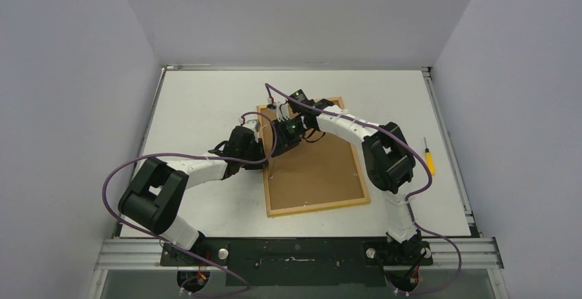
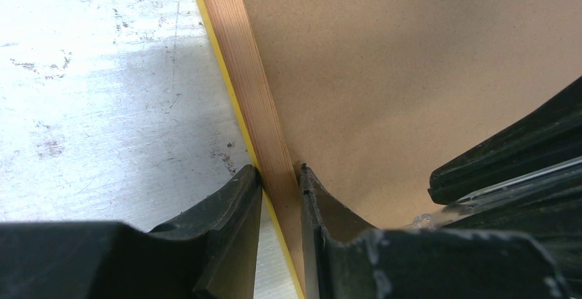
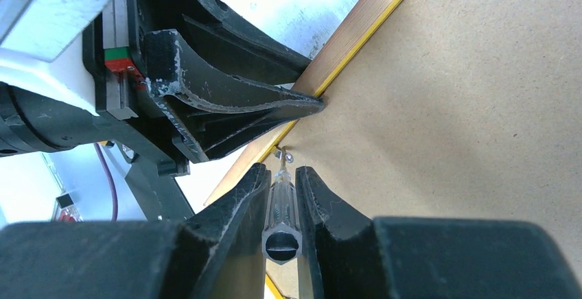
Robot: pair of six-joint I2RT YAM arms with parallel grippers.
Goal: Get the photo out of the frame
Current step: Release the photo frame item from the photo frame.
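Fibreboard-backed frame (image 1: 316, 172) face-down, long axis near-to-far, slightly skewed.

Robot lab bench: plain grey walls (image 1: 68, 73) box in a scuffed white table (image 1: 199, 100).

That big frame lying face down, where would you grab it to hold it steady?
Probably by the wood rim along its left edge, coming from the left. The frame lies flat, so only that narrow rim offers two opposite faces to pinch. The left gripper grips it so, one finger outside, one over the backing.
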